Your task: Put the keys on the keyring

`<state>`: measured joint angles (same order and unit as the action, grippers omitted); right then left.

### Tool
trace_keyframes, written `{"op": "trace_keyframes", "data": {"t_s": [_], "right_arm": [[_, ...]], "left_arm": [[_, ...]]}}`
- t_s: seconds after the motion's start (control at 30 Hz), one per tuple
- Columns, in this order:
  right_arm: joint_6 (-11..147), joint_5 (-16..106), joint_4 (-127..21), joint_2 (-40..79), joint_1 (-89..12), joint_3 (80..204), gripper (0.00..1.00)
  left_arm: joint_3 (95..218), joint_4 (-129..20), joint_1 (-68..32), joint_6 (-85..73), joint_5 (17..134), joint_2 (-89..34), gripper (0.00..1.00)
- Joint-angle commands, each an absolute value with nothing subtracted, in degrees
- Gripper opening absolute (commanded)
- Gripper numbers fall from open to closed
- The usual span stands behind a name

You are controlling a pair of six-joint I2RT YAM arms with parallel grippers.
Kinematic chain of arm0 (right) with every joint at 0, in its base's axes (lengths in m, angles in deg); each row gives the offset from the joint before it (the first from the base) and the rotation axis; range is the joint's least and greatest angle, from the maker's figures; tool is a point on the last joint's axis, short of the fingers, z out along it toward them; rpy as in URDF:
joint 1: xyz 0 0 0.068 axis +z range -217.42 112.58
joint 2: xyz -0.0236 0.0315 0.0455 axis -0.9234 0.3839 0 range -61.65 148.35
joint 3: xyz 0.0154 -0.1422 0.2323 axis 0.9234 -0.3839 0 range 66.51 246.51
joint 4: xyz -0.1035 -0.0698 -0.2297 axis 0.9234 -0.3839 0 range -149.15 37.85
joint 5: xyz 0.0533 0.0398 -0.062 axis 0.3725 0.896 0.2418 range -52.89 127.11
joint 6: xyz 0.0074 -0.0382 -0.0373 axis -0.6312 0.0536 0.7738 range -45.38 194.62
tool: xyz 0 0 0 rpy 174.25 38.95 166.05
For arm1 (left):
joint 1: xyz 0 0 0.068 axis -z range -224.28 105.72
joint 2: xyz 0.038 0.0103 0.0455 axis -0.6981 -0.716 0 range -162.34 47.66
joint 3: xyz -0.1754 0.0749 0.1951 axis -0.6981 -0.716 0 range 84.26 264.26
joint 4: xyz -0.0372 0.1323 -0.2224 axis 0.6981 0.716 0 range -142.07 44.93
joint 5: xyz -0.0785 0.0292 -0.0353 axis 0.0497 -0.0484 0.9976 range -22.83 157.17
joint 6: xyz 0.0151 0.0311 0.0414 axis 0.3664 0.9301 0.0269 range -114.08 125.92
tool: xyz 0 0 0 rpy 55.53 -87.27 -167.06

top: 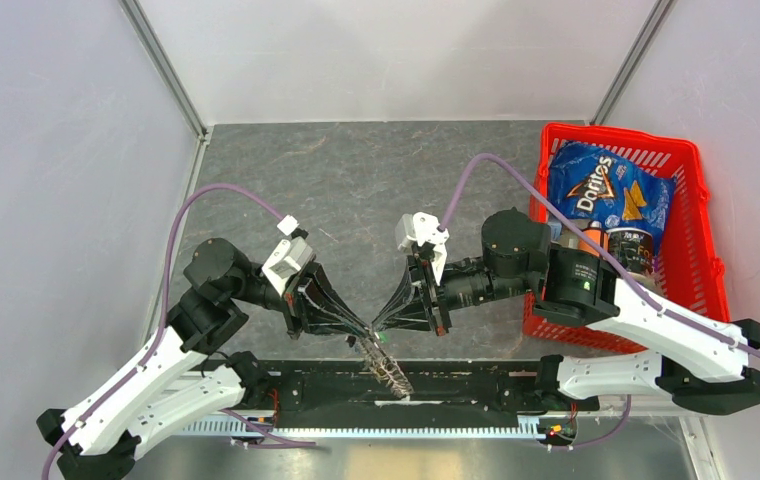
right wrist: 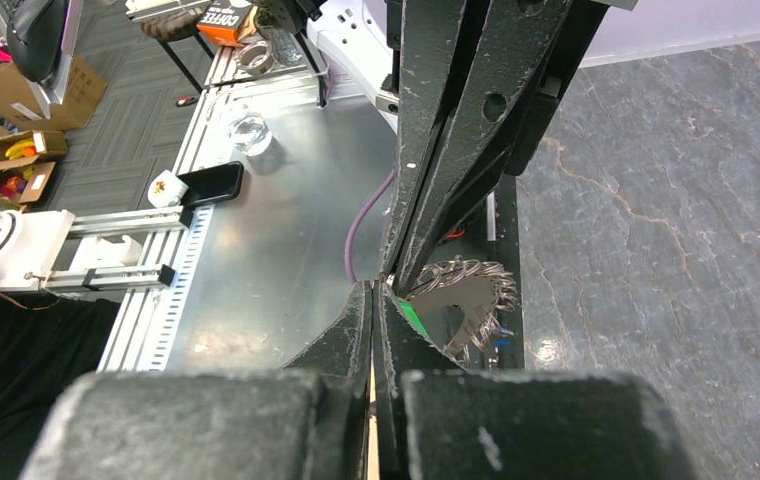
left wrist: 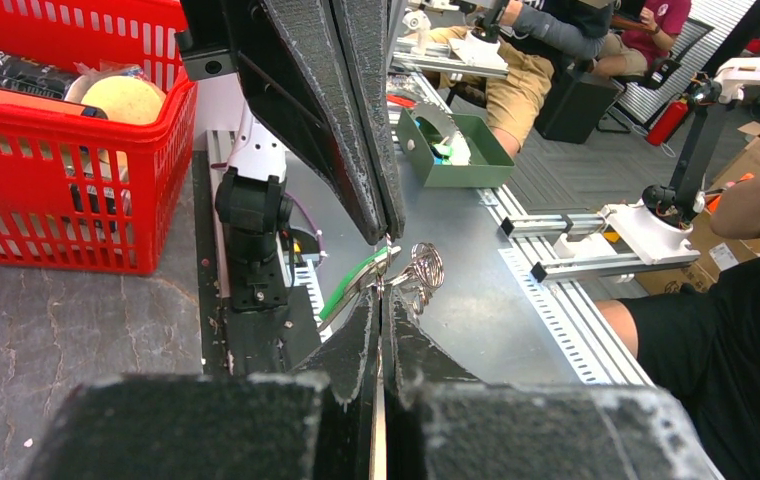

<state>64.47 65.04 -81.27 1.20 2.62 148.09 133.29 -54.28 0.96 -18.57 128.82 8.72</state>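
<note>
**Q:** Grey marbled counter (top: 356, 180), white walls (top: 56, 200): where is the keyring (top: 388, 372)?

**A:** Over the near edge, its long axis running near-right from the green key (top: 383, 337). Both pressed together, the left gripper (top: 365, 333) and right gripper (top: 376, 326) meet there tip to tip. What each pinches cannot be told.

The left arm (top: 146, 375) and the right arm (top: 656, 320) both reach inward, toward each other, with the wrists held high. The left gripper (top: 362, 333) and the right gripper (top: 380, 326) have their fingers pressed together, and their tips nearly meet, point to point.
</note>
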Motion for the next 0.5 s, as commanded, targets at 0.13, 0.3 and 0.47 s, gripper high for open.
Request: {"op": "trace_keyframes", "data": {"t_s": [0.13,0.3,0.47], "right_arm": [[65.80,62.88,-81.46,1.90,3.65,149.71,0.00],[65.94,61.24,-81.46,1.94,4.19,148.13,0.00],[65.65,60.56,-80.83,1.34,4.64,146.73,0.00]], "left_arm": [[134.62,-56.28,0.99,-16.80,128.27,9.73,0.02],[134.53,-56.28,0.97,-16.67,127.91,10.08,0.02],[134.62,-56.35,0.90,-16.66,127.57,10.19,0.02]]}}
